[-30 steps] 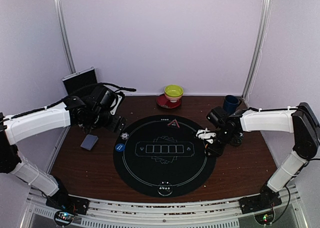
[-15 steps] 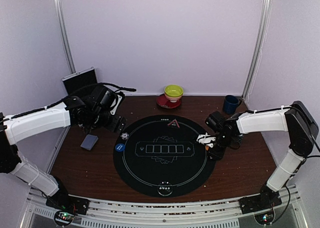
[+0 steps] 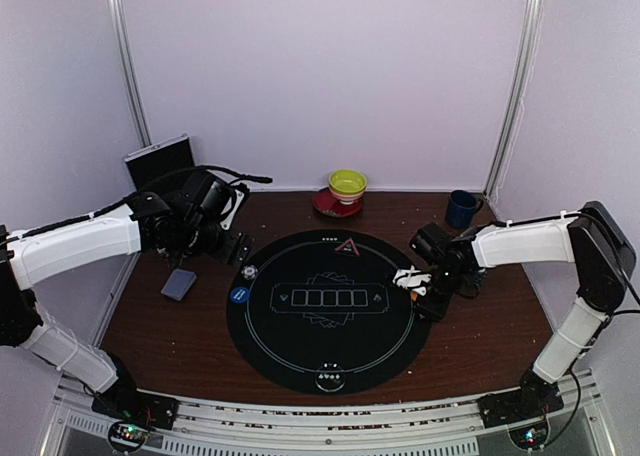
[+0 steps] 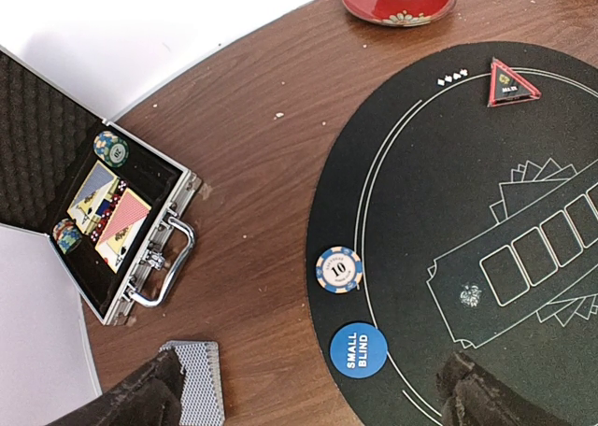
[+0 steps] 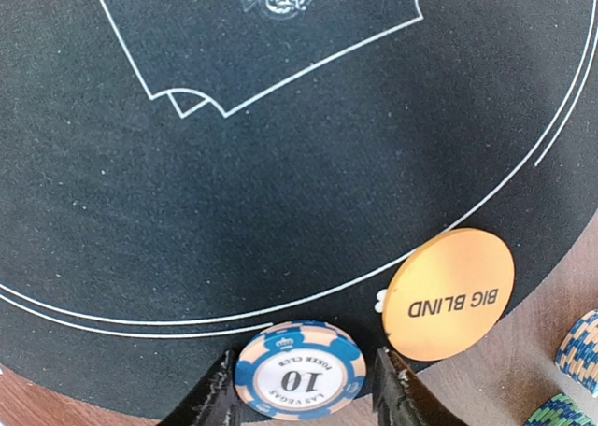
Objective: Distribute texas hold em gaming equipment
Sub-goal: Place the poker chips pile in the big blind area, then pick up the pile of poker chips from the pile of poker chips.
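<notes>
Here, right gripper [image 5: 306, 389] straddles a blue poker chip [image 5: 299, 370] on the mat [image 5: 234, 164].
Its grip cannot be told; left gripper [image 4: 313, 398] hangs wide open.

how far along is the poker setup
Done: a blue chip and small blind button sit at the left edge of the mat; big blind button at its right. In hand: right gripper straddles a second chip. Left: card deck lies undealt.
</notes>
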Controlling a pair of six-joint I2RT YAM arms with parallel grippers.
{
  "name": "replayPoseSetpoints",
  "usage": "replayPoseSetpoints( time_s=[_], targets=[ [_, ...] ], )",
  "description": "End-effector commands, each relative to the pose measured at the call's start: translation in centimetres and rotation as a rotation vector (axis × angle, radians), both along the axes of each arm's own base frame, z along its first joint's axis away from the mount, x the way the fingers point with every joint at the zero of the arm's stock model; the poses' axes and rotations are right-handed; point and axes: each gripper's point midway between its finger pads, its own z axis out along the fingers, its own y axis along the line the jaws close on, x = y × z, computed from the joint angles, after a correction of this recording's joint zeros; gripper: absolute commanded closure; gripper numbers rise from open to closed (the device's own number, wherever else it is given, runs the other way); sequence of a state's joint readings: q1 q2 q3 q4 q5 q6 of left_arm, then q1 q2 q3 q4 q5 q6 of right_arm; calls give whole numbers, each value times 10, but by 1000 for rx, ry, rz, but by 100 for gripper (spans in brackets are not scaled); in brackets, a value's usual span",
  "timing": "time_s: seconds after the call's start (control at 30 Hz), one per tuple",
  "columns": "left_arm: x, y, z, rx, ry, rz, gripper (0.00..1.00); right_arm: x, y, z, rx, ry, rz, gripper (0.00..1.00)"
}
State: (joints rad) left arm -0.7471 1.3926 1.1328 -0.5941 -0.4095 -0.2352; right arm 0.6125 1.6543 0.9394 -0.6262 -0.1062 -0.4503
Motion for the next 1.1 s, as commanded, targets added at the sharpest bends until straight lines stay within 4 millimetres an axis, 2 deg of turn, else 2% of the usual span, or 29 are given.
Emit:
replayPoseSetpoints(
  time_s=[0.0,0.13,0.33,0.53,0.67,1.07],
  targets=[
    [7,0,7,-11,-36,9,2,1,0,-2,-17,-20,16,48],
    [7,0,8,-14,-37,8,2,3,1,7,-2,-39,20,46],
    [7,0,7,-13,-37,10,2,8,6,37,60,-117,22,43],
    [7,0,8,-14,-40,11,2,19,7,67,122,-204,-14,29],
    [7,0,8,-13,-40,10,2,39,-9,74,135,-228,-121,24],
    [7,0,8,-12,-39,11,2,88,-74,63,87,-255,-431,20]
  ],
)
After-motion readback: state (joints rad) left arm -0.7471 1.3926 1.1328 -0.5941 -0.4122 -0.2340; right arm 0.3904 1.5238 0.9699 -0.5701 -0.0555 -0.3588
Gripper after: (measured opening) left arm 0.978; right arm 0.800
